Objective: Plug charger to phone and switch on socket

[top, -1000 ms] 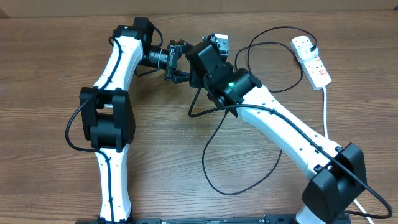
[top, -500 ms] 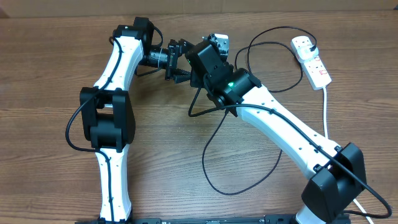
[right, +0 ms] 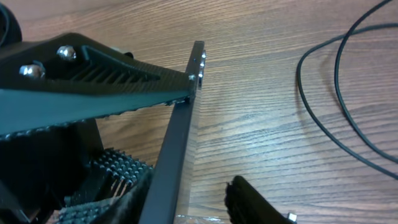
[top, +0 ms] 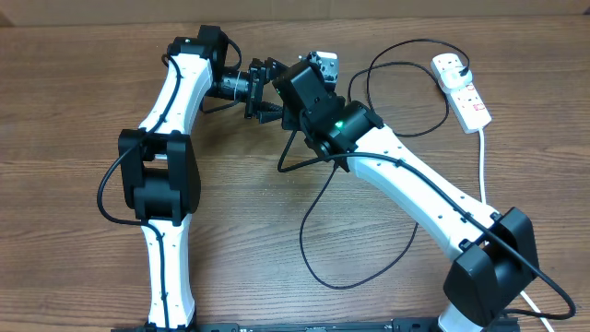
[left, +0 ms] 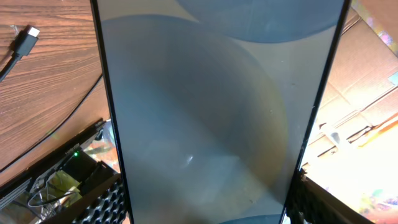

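The left fingers (left: 115,200) are clamping the phone (left: 211,112) by its two long edges. Their ribbed pads are pressing in from either side, and the grey-blue screen is filling the space between them. The right fingers (right: 124,81) are standing apart around the phone's free end, which is showing edge-on there. The ribbed upper finger is a left one, clamping the phone's long edge. The lower right finger is sitting off on the other side, with bare wood showing between it and the phone. The cable tip (left: 29,33) is lying loose on the wooden surface (left: 62,37), off to one side of the left fingers, and neither pair is gripping it. The power strip (top: 464,88) is lying well apart from both pairs of fingers, out beyond the right ones, with a white plug (top: 460,68) sitting at its far end.
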